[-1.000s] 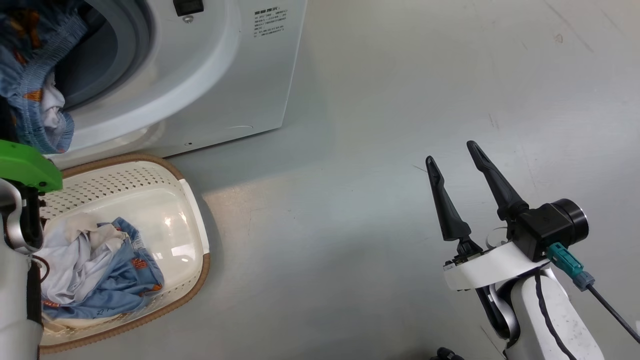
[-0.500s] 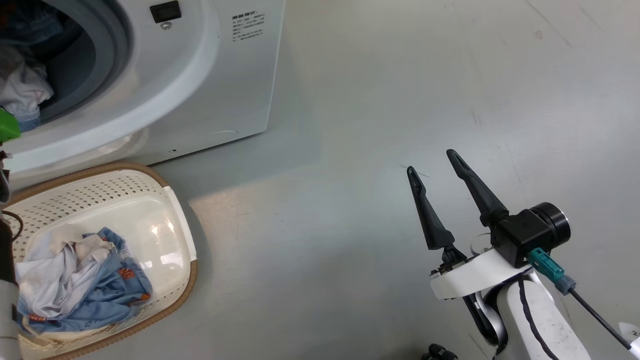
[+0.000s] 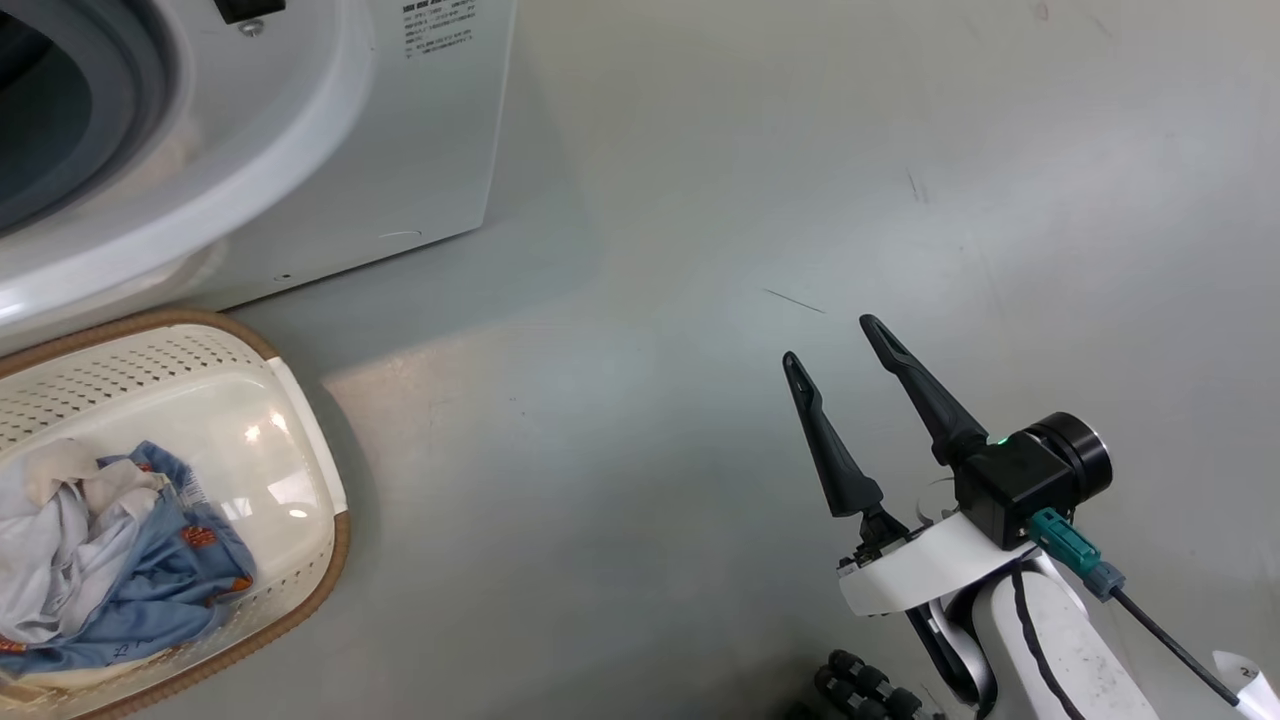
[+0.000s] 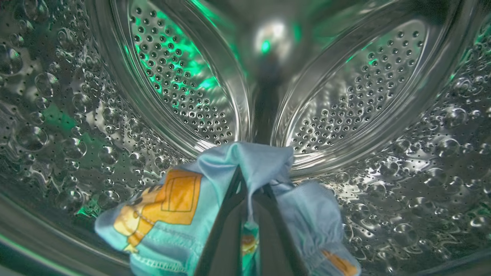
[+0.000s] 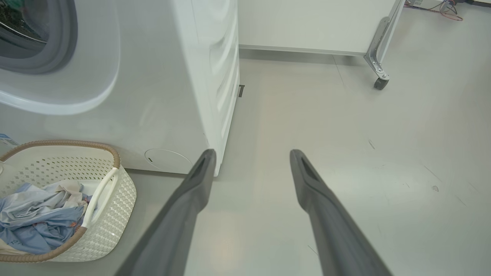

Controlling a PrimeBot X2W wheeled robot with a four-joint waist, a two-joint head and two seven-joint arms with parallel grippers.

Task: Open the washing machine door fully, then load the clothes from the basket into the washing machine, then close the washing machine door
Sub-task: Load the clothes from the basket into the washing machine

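My left gripper (image 4: pixel 250 189) is inside the washing machine's shiny perforated steel drum (image 4: pixel 345 96), shut on a light blue garment with orange prints (image 4: pixel 168 214) that drapes over its fingertips. The white washing machine (image 3: pixel 400 130) stands at the upper left of the head view, its grey gasket (image 3: pixel 110 110) showing. The cream basket (image 3: pixel 300 470) sits on the floor before it, holding blue, white and grey clothes (image 3: pixel 120 560). Off to the right, my right gripper (image 3: pixel 829 340) hangs open and empty over bare floor. The right wrist view shows the basket (image 5: pixel 115 203) and clothes (image 5: pixel 38 218). The washing machine door is out of view.
Grey floor (image 3: pixel 650 250) stretches to the right of the machine. A white panel on a castor (image 5: pixel 379 82) stands at the back in the right wrist view. A small black ribbed object (image 3: pixel 860 685) lies by the robot's base.
The head camera has shifted, sliding the scene left and up. The garment that hung at the machine's opening, and my left arm, have left the head view. The right gripper stays open.
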